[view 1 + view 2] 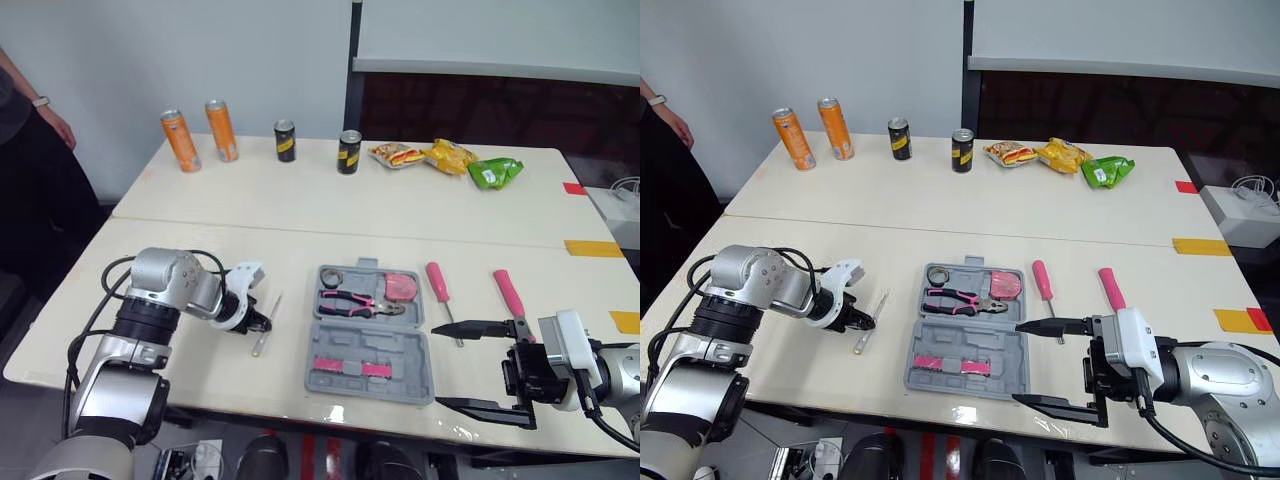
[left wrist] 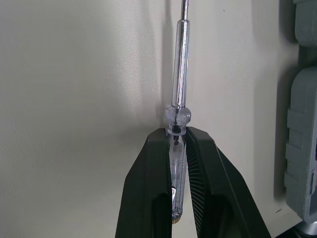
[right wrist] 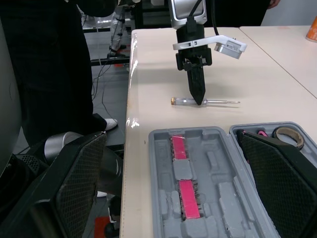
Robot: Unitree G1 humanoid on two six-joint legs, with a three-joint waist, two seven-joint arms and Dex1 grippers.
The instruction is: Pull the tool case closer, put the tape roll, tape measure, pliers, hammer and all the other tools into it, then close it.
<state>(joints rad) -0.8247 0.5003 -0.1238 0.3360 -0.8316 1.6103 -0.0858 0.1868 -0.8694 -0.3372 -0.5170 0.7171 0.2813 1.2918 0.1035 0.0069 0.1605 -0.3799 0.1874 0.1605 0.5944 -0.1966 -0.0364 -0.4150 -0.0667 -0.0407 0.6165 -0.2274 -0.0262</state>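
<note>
Grey plastic tool case (image 1: 340,382) lies open on the counter (image 1: 300,200), near its front edge; its far half holds the tape roll (image 1: 331,275), the pliers (image 1: 355,300) with pink grips, and the pink tape measure (image 1: 403,286); the near half shows two pink strips in its moulded slots. Just left of the case, the left pincer (image 2: 177,135) is clenched on the handle of a clear-handled screwdriver (image 2: 181,69), which lies flat on the counter with its shaft pointing away from the robot. The right pincer (image 1: 438,365) hangs released, fingers spread wide, at the case's right side. Right of the case lie a pink-handled screwdriver (image 1: 440,290) and, farther right, another pink-handled tool (image 1: 508,292) whose working end is hidden behind the pincer.
</note>
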